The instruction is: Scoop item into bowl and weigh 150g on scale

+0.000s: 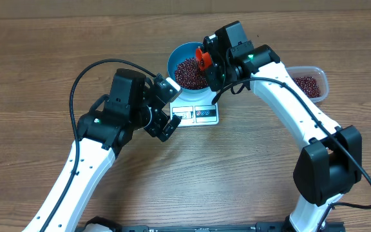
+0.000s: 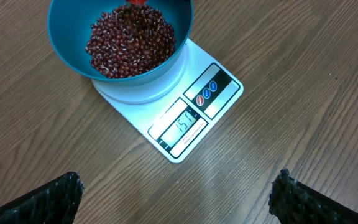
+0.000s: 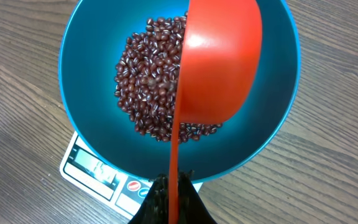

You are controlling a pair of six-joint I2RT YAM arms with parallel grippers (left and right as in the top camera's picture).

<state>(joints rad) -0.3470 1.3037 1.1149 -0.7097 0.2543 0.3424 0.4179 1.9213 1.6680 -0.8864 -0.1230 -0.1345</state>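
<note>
Right wrist: the right gripper pinches the handle of a red plastic scoop above dark red-brown beans piled in the round blue bowl on the white rectangular scale; the left gripper is spread wide, empty.

Overhead looks straight down; both wrist views look down closely, sharing the bowl and scale.

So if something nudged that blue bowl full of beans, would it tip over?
Probably not easily: the beans lie low in the bowl, weighing its base down. It looks smooth and rigid, so it would likelier slide on the scale. Spilled beans would likely roll.
</note>
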